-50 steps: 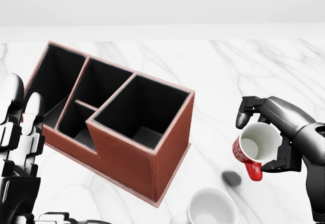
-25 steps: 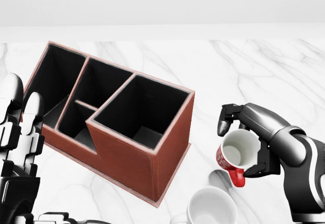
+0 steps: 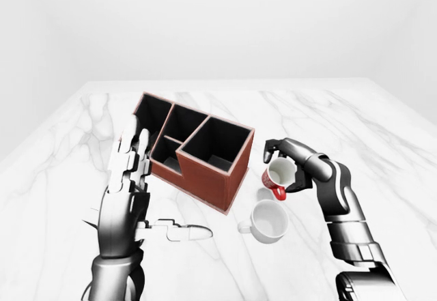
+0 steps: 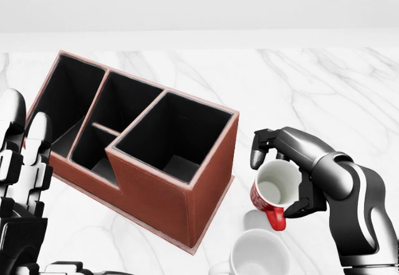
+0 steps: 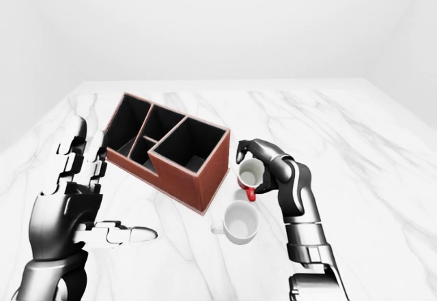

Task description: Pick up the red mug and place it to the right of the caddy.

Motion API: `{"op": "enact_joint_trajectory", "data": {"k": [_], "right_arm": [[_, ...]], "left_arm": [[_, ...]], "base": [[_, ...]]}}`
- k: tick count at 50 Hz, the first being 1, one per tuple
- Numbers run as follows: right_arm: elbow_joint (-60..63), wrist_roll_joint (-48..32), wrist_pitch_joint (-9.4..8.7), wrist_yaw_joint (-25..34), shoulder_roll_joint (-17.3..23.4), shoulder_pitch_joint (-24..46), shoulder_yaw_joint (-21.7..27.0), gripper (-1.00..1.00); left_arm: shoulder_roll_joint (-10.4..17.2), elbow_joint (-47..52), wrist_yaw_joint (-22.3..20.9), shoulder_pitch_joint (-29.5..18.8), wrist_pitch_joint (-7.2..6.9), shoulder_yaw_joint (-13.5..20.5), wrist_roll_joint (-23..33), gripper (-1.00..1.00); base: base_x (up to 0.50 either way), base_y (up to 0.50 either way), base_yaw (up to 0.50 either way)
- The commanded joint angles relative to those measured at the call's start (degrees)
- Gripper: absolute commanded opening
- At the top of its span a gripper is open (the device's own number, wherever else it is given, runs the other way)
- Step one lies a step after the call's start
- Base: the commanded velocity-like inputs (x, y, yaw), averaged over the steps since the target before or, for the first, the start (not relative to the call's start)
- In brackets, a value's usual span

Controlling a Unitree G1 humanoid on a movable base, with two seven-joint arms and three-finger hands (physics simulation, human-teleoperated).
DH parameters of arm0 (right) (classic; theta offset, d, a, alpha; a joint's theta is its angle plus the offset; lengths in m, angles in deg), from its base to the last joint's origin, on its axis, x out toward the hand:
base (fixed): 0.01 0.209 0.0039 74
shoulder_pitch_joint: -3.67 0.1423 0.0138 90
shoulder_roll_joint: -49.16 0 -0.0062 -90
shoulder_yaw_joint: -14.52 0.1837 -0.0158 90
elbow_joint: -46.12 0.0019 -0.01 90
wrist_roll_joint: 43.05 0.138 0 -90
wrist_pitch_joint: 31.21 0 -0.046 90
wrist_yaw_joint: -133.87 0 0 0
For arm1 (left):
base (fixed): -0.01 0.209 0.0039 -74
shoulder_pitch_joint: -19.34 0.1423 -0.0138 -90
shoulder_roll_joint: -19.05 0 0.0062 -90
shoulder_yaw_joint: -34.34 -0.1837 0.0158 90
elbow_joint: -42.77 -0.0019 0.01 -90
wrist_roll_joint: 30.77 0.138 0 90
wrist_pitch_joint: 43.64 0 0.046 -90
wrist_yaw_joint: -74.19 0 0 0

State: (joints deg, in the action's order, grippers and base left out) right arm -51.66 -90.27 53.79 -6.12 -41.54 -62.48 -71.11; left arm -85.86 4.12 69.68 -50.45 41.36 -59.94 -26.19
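The red mug with a white inside is tilted, handle pointing down, just right of the brown leather caddy. My right hand is shut on the mug and holds it low over the marble table; in the left-eye view the mug hangs just above the table beside the caddy's right end. My left hand is open and empty, fingers raised, left of the caddy.
A white mug stands on the table below the red mug, close under it, and it also shows in the right-eye view. The caddy has several dark open compartments.
My right hand has carried the red mug leftward and downward, toward the caddy's right side and nearer the white mug. The left hand has barely moved.
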Motion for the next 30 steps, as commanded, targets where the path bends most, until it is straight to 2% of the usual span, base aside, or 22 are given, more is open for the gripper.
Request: {"op": "enact_joint_trajectory", "data": {"k": [1, 24, 30], "right_arm": [[-1.2, 0.6, 0.0, 0.0, -0.6, 0.9, -0.5, -1.0], [-8.5, 2.4, 0.0, 0.0, -1.7, 5.2, -1.8, -1.0], [-13.4, 3.6, 0.0, -2.6, -1.6, 7.0, -1.7, -1.0]], "left_arm": [[0.0, 0.5, 0.0, 0.1, 0.0, 0.0, 0.0, 1.0], [-0.1, 1.0, -0.3, 0.3, 0.0, 0.4, -0.3, 1.0], [-0.1, 1.1, -0.3, 0.4, 0.0, 0.2, -0.2, 1.0]], "base": [[0.0, 0.0, 0.0], [0.0, 0.0, 0.0], [0.0, 0.0, 0.0]]}}
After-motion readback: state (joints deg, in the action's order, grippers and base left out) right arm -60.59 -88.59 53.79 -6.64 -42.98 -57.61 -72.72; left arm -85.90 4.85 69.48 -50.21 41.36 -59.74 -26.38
